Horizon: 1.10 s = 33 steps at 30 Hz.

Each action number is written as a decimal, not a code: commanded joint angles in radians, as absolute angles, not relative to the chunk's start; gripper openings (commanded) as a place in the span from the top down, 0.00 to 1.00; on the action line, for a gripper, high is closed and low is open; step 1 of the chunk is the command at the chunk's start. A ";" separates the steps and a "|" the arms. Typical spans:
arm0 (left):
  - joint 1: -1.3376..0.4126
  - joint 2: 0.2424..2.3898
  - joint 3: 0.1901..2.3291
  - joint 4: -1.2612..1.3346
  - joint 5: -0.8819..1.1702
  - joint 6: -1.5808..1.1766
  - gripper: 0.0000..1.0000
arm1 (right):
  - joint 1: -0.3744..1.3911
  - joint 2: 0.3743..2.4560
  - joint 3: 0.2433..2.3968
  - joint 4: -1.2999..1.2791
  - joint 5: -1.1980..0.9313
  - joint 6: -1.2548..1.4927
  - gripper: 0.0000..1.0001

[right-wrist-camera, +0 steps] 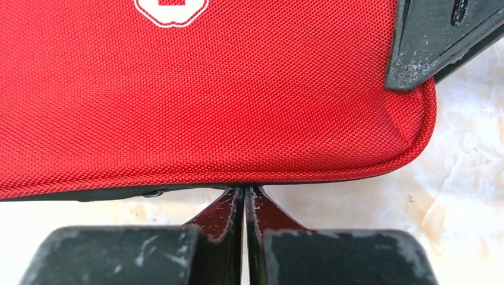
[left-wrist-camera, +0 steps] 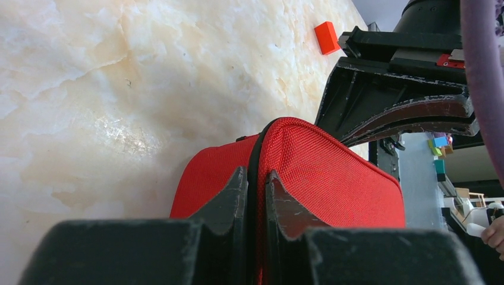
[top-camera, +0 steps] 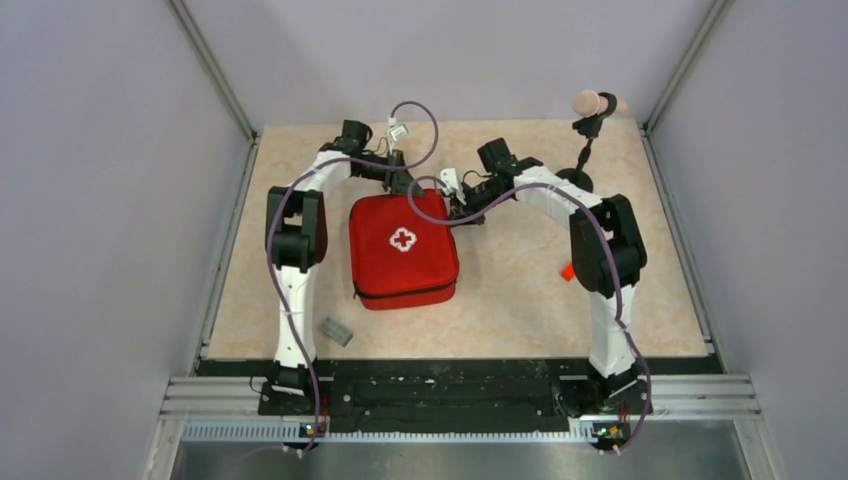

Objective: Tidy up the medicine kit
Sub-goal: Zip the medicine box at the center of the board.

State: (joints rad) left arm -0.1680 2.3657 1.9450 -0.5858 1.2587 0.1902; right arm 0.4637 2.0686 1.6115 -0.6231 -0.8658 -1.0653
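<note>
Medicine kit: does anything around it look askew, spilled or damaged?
Nothing looks damaged or spilled. The medicine kit lies closed, slightly turned on the table. Two small loose pieces sit apart from it: a grey block and an orange-red block.

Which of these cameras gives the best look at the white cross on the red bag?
The top external view: the whole white cross on the medicine kit faces it. The right wrist view catches only its lower part; the left wrist view shows the kit's edge, no cross.
</note>
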 commanded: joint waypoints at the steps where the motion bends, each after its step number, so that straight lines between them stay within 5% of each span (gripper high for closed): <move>1: -0.170 2.331 1.989 -0.601 1.356 0.223 1.00 | 0.459 2.039 1.637 -0.621 -0.970 -1.032 1.00; 17: -0.136 2.303 2.071 -0.699 1.313 0.297 1.00 | 0.420 1.835 1.388 -0.573 -0.996 -1.072 1.00; 20: -0.139 2.297 2.076 -0.755 1.327 0.344 1.00 | 0.420 1.837 1.382 -0.571 -1.029 -1.075 0.69; 23: -0.141 2.283 2.083 -0.845 1.317 0.450 1.00 | 0.439 1.830 1.363 -0.570 -1.057 -1.119 0.53; 33: -0.144 2.281 2.088 -0.884 1.298 0.485 1.00 | 0.510 1.851 1.350 -0.409 -1.075 -0.974 0.45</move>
State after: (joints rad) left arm -0.1448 2.3646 2.0422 -0.8505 1.2438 0.4469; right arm 0.4786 1.8744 1.3514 -0.5297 -1.0168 -1.0515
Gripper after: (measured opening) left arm 0.143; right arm 0.550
